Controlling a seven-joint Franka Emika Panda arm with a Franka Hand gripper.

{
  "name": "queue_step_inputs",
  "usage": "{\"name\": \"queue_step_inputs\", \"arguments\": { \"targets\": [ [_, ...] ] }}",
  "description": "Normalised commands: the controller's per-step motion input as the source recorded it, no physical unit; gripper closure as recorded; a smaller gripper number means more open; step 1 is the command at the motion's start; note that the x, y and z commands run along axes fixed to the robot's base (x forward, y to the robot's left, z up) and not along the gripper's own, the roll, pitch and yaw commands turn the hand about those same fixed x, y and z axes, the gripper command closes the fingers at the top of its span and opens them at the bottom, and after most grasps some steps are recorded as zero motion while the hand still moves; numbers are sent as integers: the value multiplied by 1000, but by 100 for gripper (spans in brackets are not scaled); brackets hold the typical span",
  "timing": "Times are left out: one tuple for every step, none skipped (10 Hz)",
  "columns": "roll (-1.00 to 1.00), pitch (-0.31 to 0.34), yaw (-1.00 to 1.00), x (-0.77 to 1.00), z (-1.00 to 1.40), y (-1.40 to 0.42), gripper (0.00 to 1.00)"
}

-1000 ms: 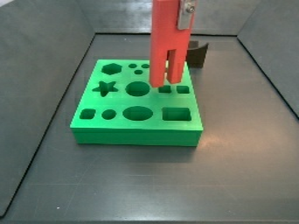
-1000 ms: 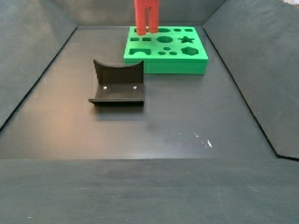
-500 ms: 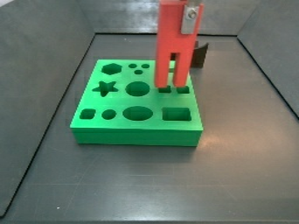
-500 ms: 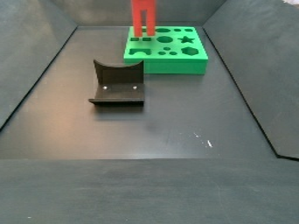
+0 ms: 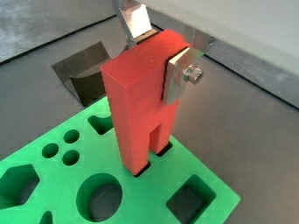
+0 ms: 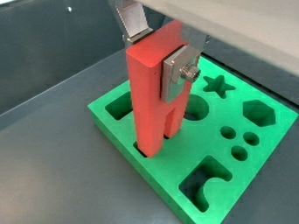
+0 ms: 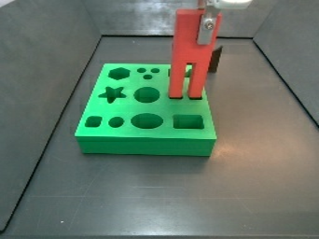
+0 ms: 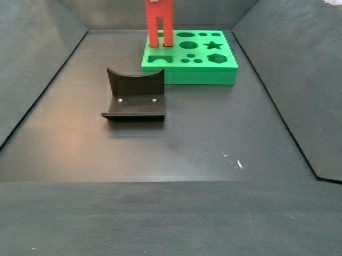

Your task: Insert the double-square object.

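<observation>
Both wrist views look down steeply from close by the gripper (image 5: 158, 54), its fingers around the double-square object (image 6: 156, 87), w/ green board (image 5: 52, 171) below. Both side views look down from further off: the board (image 7: 144, 131) sits near in one, far in its counterpart (image 8: 214, 72), behind the fixture (image 8: 134, 98).

— How's the light? 
— Even and fairly bright. The matte dark grey floor (image 8: 174, 180) carries soft pale sheen towards the front in both side views. 
— Shadows? 
— Faint; the bright green plastic board with shaped holes (image 7: 147, 133) has dark recesses. 
— Sharpness? 
— Both wrist views are crisp on the tall red two-legged block (image 5: 142, 96) (the gripper (image 6: 155, 54) gripping it has mildly glinting silver finger plates); side views are coarse, low-resolution.
</observation>
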Motion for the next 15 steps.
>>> {"name": "queue_step_inputs", "arguments": {
  "targets": [
    [0, 0, -420, 0, -234, 0, 100],
    [-24, 0, -431, 89, -294, -26, 100],
    [-84, -1, -177, 197, -289, -14, 100],
    [-191, -60, 0, 57, -343, 0, 100],
    [-191, -89, 31, 3, -291, 0, 100],
    [-157, -80, 23, 40, -271, 0, 100],
    [-141, -99, 54, 0, -226, -29, 100],
    [-143, -73, 31, 0, -180, -60, 100],
    [-106, -30, 0, 20, -177, -51, 100],
    [-76, -36, 0, 0, -166, -34, 100],
    [-56, -29, 0, 0, -166, 0, 100],
    [-29, -6, 0, 0, -226, 0, 100],
    [0, 0, 0, 77, -294, 0, 100],
    [84, -40, 0, 0, -406, -40, 100],
    [131, -1, 0, 43, -414, -49, 100]
  ]
}}
